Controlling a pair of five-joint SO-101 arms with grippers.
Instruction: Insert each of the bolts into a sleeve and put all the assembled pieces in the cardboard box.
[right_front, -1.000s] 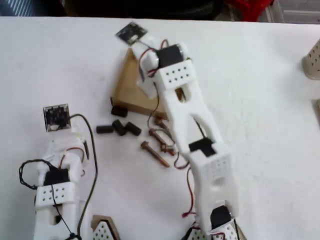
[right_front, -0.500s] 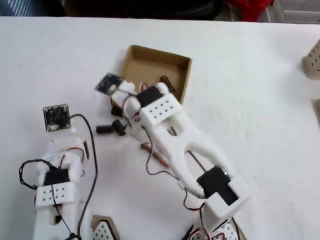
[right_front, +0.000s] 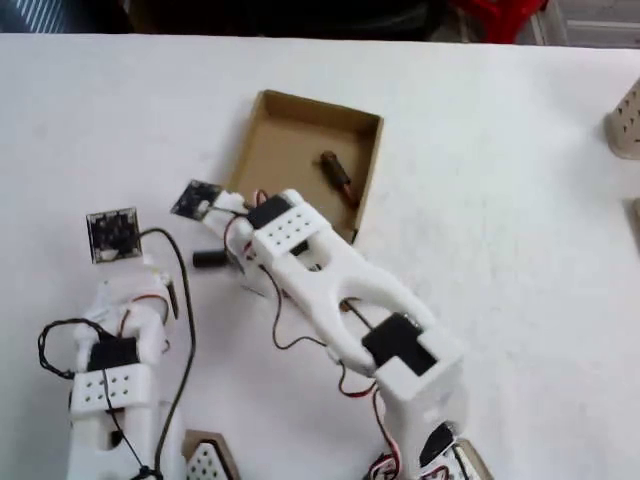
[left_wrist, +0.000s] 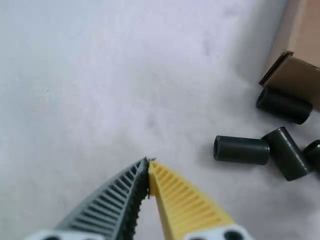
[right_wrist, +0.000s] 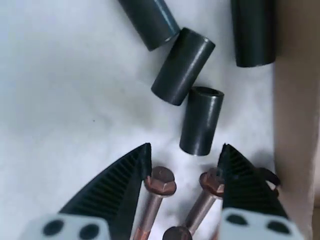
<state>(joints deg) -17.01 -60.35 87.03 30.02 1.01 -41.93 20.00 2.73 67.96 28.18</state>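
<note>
Two copper bolts (right_wrist: 160, 182) lie on the table (right_wrist: 60, 100) between the spread fingers of the right hand (right_wrist: 185, 150), ungripped. Black sleeves (right_wrist: 201, 120) just beyond. One assembled piece (right_front: 337, 175) in cardboard box (right_front: 285, 140). Left hand (left_wrist: 148, 165) pressed together, empty.

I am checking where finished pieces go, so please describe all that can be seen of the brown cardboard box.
The brown cardboard box is shallow, rectangular and open on top, with low upright walls. It rests flat on the white table, set askew. Inside, near one side wall, lies one copper-coloured bolt with a dark end. The white right arm hides part of its near edge. A black cylindrical sleeve lies right beside an outer corner.
</note>
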